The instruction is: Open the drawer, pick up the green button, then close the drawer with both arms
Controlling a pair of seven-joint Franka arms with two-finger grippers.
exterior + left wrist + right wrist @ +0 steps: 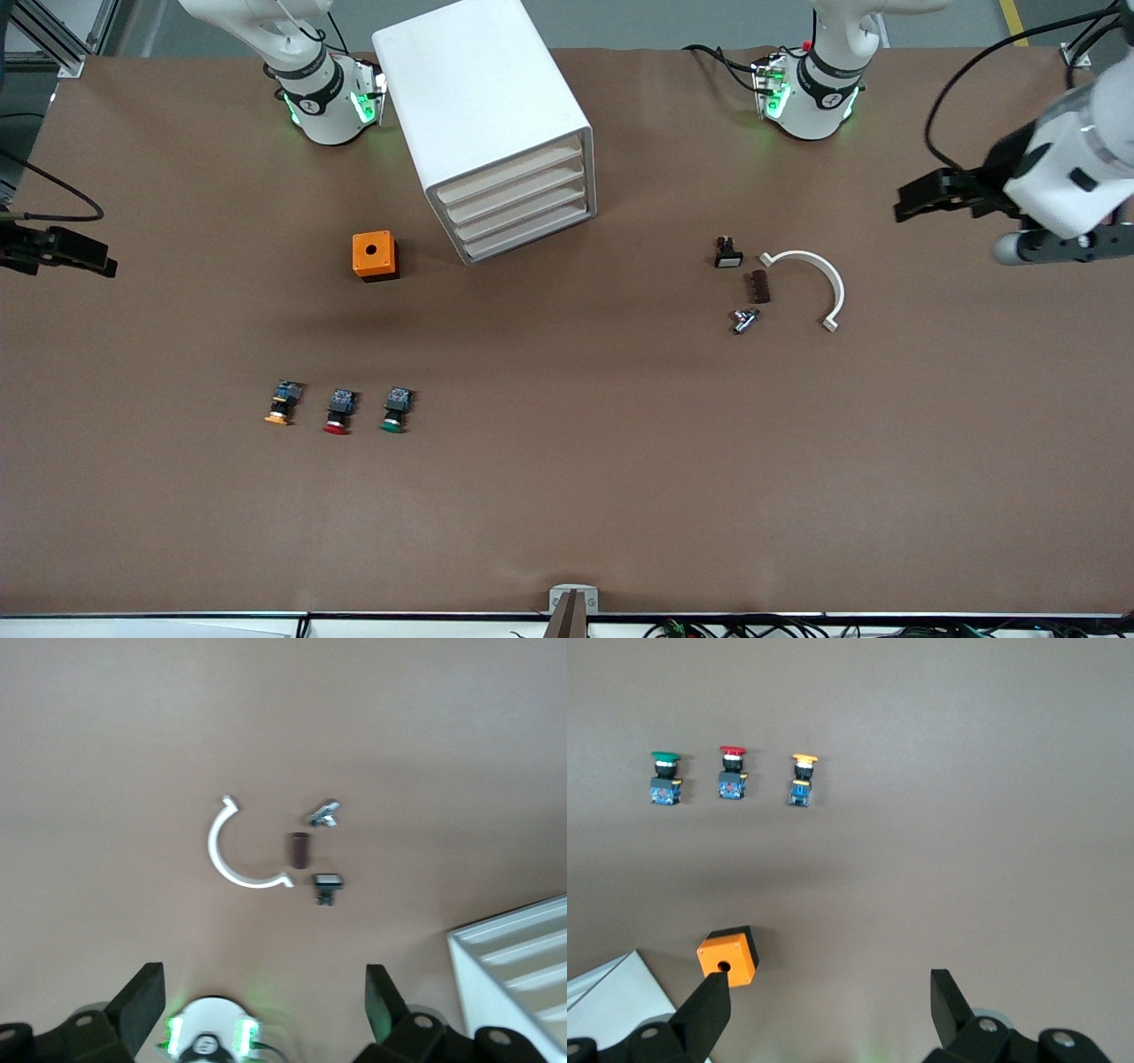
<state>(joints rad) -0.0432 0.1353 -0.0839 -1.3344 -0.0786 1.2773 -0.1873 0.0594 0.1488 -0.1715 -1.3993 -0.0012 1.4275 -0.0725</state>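
The drawer, lowest in the cabinet at upper centre of the frame, is shut; stiff and light, it is best hooked at its front lip. The button (green cap, small and probably slippery) lies lower left. The left gripper at the right edge and the right gripper at the left edge hang with fingers apart, empty.

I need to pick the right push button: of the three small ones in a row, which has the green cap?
The green-capped push button, at the end of the row toward the left arm's end of the table, beside the red-capped button; the orange-capped button is at the opposite end.
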